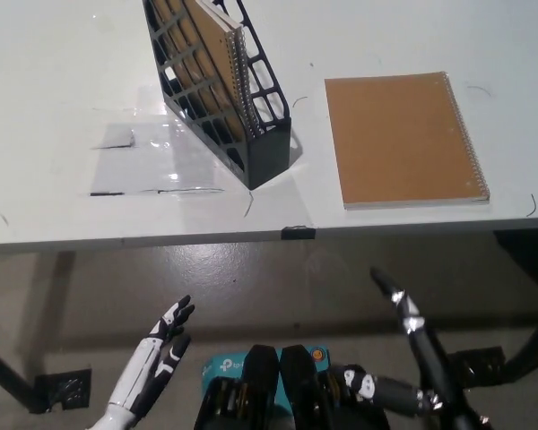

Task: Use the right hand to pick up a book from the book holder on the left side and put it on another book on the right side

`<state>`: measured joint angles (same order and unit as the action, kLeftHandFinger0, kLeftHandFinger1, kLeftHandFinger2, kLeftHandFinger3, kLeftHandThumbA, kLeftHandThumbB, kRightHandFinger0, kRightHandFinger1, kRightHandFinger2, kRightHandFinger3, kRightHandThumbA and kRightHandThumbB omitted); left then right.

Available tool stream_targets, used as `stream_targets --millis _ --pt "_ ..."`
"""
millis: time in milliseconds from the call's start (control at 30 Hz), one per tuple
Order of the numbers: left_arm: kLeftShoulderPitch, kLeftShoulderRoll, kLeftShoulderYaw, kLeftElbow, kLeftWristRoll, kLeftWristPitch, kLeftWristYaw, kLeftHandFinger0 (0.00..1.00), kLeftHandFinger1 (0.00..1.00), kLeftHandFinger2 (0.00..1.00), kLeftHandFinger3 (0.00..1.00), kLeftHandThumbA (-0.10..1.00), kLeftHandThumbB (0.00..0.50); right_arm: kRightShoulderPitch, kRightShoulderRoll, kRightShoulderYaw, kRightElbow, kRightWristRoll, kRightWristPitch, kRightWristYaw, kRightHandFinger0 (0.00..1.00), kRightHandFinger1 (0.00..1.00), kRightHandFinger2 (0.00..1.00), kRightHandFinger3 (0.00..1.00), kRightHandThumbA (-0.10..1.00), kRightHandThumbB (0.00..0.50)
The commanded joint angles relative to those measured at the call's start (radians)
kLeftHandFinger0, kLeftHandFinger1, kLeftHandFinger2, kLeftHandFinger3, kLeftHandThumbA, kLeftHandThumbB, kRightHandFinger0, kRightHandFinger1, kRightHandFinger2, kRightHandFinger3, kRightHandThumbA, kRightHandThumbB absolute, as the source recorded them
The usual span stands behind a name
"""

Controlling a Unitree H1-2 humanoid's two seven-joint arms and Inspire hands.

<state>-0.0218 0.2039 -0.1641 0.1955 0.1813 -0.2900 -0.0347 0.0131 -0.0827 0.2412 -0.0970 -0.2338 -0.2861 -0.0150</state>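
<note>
A black lattice book holder [251,134] stands on the white table [54,81], left of centre, with a brown spiral-bound book [211,63] upright inside it. A second brown spiral-bound book [402,139] lies flat on the table to the right. My black right hand [408,322] is low at the bottom right, below the table's front edge, open and holding nothing. My white left hand [157,354] rests at the bottom left, also below the table edge, fingers apart and empty.
A clear plastic sheet [152,161] is taped flat on the table left of the holder. The table's front edge [251,237] runs across the middle of the picture, with floor below it. A dark table leg [9,372] shows at the lower left.
</note>
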Motion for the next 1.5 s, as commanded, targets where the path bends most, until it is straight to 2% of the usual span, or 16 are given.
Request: stream_targets --millis 0,67,133,233,267,400,500,633,733,833,933,1000,1100,1133,1200,1467 --pt "0.002 -0.006 0.010 -0.003 -0.031 -0.051 -0.016 1.00 1.00 1.00 1.00 1.00 0.293 -0.117 0.021 -0.019 -0.107 0.084 0.073 0.052 1.00 1.00 1.00 1.00 1.00 0.282" --pt "0.004 -0.007 0.009 0.001 -0.032 -0.055 -0.016 1.00 1.00 1.00 1.00 1.00 0.301 -0.143 0.023 -0.022 -0.118 0.078 0.089 0.056 1.00 1.00 1.00 1.00 1.00 0.276" --pt "0.001 -0.005 0.007 0.006 -0.033 -0.062 -0.019 1.00 1.00 1.00 1.00 1.00 0.309 -0.244 0.030 -0.027 -0.134 0.055 0.158 0.069 1.00 1.00 1.00 1.00 1.00 0.285" --pt "0.003 -0.005 0.007 0.005 -0.033 -0.062 -0.018 1.00 1.00 1.00 1.00 1.00 0.337 -0.339 0.043 -0.033 -0.108 0.057 0.208 0.076 1.00 1.00 1.00 1.00 1.00 0.304" --pt "0.005 -0.005 0.005 0.001 -0.034 -0.059 -0.021 1.00 1.00 1.00 1.00 1.00 0.341 -0.379 0.052 -0.038 -0.084 0.056 0.224 0.072 1.00 1.00 1.00 1.00 1.00 0.330" --pt "0.004 0.003 0.004 0.002 -0.017 -0.073 -0.017 1.00 1.00 1.00 1.00 1.00 0.281 -0.543 0.077 -0.065 0.081 0.081 0.216 0.062 1.00 1.00 1.00 1.00 1.00 0.369" --pt "0.006 0.001 0.006 -0.010 -0.005 -0.053 -0.012 1.00 1.00 1.00 1.00 1.00 0.269 -0.651 0.088 -0.082 0.197 0.086 0.203 0.056 1.00 1.00 1.00 1.00 1.00 0.382" --pt "0.015 -0.007 0.012 -0.030 -0.008 -0.018 -0.010 1.00 1.00 1.00 1.00 1.00 0.269 -0.766 0.117 -0.112 0.303 0.123 0.221 0.053 1.00 1.00 1.00 1.00 1.00 0.384" --pt "0.012 -0.008 0.012 -0.028 0.000 -0.035 -0.003 1.00 1.00 1.00 1.00 1.00 0.261 -0.825 0.133 -0.125 0.370 0.133 0.212 0.054 1.00 1.00 1.00 1.00 1.00 0.381" --pt "0.012 -0.008 0.012 -0.030 0.001 -0.036 -0.004 1.00 1.00 1.00 1.00 1.00 0.268 -0.887 0.143 -0.118 0.440 0.118 0.209 0.059 1.00 1.00 1.00 1.00 1.00 0.347" --pt "0.012 -0.009 0.012 -0.037 0.014 -0.023 -0.001 1.00 1.00 1.00 1.00 1.00 0.303 -0.948 0.156 -0.114 0.518 0.101 0.203 0.042 1.00 1.00 1.00 1.00 1.00 0.357" --pt "0.010 -0.010 0.011 -0.035 0.022 -0.035 0.003 1.00 1.00 1.00 1.00 1.00 0.275 -0.984 0.164 -0.114 0.568 0.099 0.199 0.039 1.00 1.00 1.00 1.00 1.00 0.354" --pt "0.011 -0.008 0.007 -0.037 0.045 -0.044 0.009 1.00 1.00 1.00 1.00 1.00 0.277 -1.015 0.177 -0.113 0.617 0.095 0.201 0.030 1.00 1.00 1.00 1.00 1.00 0.329" --pt "0.009 -0.008 0.006 -0.032 0.050 -0.056 0.011 1.00 1.00 1.00 1.00 1.00 0.251 -1.026 0.180 -0.113 0.638 0.093 0.192 0.026 1.00 1.00 1.00 1.00 1.00 0.319" --pt "0.007 -0.008 0.007 -0.029 0.047 -0.060 0.008 1.00 1.00 1.00 1.00 1.00 0.244 -1.046 0.187 -0.115 0.674 0.091 0.190 0.017 1.00 1.00 1.00 1.00 1.00 0.331" --pt "0.011 -0.007 0.010 -0.044 0.041 -0.027 -0.007 1.00 1.00 1.00 1.00 1.00 0.281 -1.091 0.190 -0.122 0.796 0.098 0.184 0.016 1.00 1.00 1.00 1.00 1.00 0.367"
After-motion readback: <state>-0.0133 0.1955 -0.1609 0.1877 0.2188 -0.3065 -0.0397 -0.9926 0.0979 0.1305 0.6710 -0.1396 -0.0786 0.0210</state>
